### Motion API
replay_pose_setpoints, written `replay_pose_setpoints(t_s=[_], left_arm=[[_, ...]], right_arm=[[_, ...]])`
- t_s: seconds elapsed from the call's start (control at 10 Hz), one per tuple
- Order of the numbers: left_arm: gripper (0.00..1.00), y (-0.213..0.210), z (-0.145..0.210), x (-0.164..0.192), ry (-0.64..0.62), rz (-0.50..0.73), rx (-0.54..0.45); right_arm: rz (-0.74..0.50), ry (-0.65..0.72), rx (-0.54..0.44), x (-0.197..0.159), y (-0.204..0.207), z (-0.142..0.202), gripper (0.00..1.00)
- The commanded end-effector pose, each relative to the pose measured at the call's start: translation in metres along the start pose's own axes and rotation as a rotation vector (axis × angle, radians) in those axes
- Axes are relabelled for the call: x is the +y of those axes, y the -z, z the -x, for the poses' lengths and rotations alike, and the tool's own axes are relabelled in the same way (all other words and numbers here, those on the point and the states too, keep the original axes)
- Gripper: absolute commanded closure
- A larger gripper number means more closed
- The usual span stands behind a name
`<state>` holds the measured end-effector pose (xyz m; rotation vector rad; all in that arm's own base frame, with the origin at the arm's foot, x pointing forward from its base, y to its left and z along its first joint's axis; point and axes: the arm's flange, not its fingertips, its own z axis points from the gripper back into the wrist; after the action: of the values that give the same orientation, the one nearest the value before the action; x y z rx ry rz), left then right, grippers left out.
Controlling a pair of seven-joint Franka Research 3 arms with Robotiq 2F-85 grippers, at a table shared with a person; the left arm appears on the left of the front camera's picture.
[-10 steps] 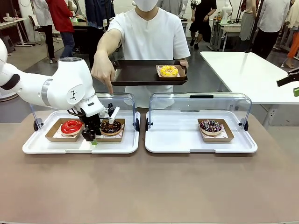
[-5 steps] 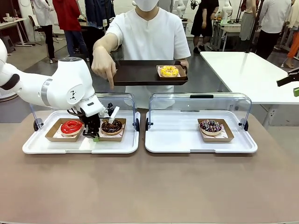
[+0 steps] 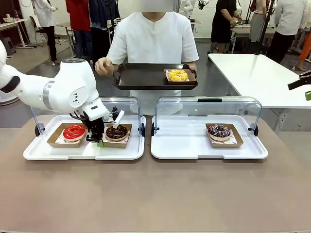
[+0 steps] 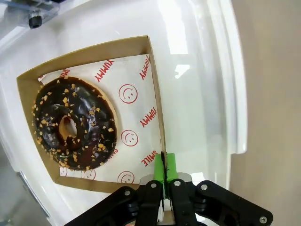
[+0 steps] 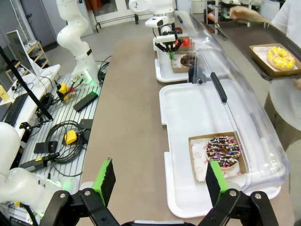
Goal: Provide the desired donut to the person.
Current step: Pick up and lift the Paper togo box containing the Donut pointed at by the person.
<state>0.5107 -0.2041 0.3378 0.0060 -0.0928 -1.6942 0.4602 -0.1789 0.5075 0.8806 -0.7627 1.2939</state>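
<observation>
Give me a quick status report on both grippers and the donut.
Left gripper shut on the chocolate donut's cardboard tray edge. Right gripper open, empty. Chocolate donut in left display tray. Nothing blocking.

We are in a robotics lab set up like a donut counter: 2 white trays (image 3: 87, 153) with clear hinged lids sit on our brown table (image 3: 155, 194), and a person (image 3: 153, 41) in white stands across it holding a dark serving tray (image 3: 146, 77). Beside the table, the right wrist view shows a bench (image 5: 42, 113) strewn with cables, a keyboard and controllers, plus another white arm (image 5: 77, 37). Behind the person we see white worktables (image 3: 252, 73) and other people.
</observation>
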Motion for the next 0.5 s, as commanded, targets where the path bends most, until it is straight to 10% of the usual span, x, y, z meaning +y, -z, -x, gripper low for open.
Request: replay_pose_setpoints(t_s=[0.0,0.4], left_arm=[[1.0,-0.045,0.001,-0.01,0.03,0.053,-0.026],[1.0,-0.158,-0.009,-0.049,0.073,0.078,-0.027]], right_arm=[[0.02,0.008,-0.017,-0.002,0.002,0.0,0.0],[0.02,0.008,-0.017,-0.002,0.002,0.0,0.0]])
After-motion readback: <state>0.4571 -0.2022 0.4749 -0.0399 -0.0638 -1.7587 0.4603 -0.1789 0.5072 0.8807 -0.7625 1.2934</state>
